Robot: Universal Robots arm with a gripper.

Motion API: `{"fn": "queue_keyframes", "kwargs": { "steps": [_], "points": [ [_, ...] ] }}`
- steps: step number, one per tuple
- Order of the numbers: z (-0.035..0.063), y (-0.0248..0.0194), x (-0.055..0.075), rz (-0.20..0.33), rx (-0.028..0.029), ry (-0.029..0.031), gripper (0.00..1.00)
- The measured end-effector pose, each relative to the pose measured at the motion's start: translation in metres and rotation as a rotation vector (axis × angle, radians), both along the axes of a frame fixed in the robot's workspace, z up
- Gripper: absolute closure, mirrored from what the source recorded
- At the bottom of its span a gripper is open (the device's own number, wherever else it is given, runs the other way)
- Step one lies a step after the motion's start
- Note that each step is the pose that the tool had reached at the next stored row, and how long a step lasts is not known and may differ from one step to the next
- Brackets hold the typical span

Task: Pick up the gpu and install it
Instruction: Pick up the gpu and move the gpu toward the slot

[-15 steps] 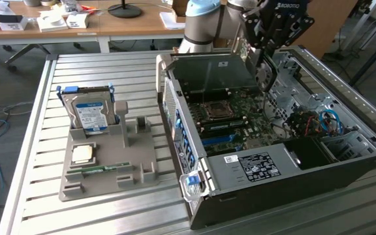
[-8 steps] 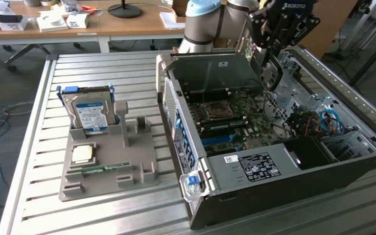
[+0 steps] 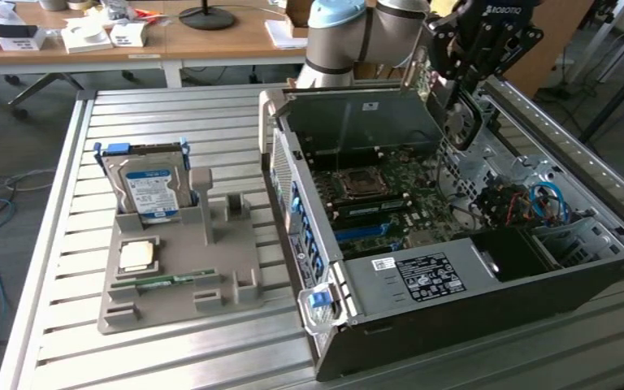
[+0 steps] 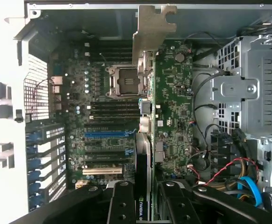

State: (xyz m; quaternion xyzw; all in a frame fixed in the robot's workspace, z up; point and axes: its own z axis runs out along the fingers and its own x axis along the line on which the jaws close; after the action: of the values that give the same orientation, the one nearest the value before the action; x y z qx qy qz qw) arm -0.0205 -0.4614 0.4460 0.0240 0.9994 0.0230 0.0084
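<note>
- Slatted metal bench [image 3: 182, 106] carries the whole setup.
- Exterior view's left: grey fixture [image 3: 171, 305] holds an upright hard drive [image 3: 152, 191], with a green memory stick [image 3: 166, 281] lying in a slot.
- Centre: open computer case [image 3: 421, 321] lies on its side, motherboard [image 3: 383, 191] exposed.
- Exterior view's right: hand [image 4: 144, 200] sits over the case, partly closed, with its fingers [image 4: 122, 205] clamped on the gpu [image 4: 145, 126].
- The gpu is held edge-on above the motherboard, with its metal bracket at the end away from the hand.

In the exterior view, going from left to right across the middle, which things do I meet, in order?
Hard drive → CPU socket → blue cables
</note>
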Motion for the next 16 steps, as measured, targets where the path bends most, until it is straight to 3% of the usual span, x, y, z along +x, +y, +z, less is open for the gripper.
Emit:
{"fn": "queue_keyframes", "kwargs": {
  "steps": [6, 16],
  "points": [
    [-0.0017, 0.0001, 0.0, 0.0, 0.0002, 0.0, 0.74],
    [-0.019, 0.0, 0.002, 0.0, 0.0001, 0.0001, 0.74]
  ]
}}
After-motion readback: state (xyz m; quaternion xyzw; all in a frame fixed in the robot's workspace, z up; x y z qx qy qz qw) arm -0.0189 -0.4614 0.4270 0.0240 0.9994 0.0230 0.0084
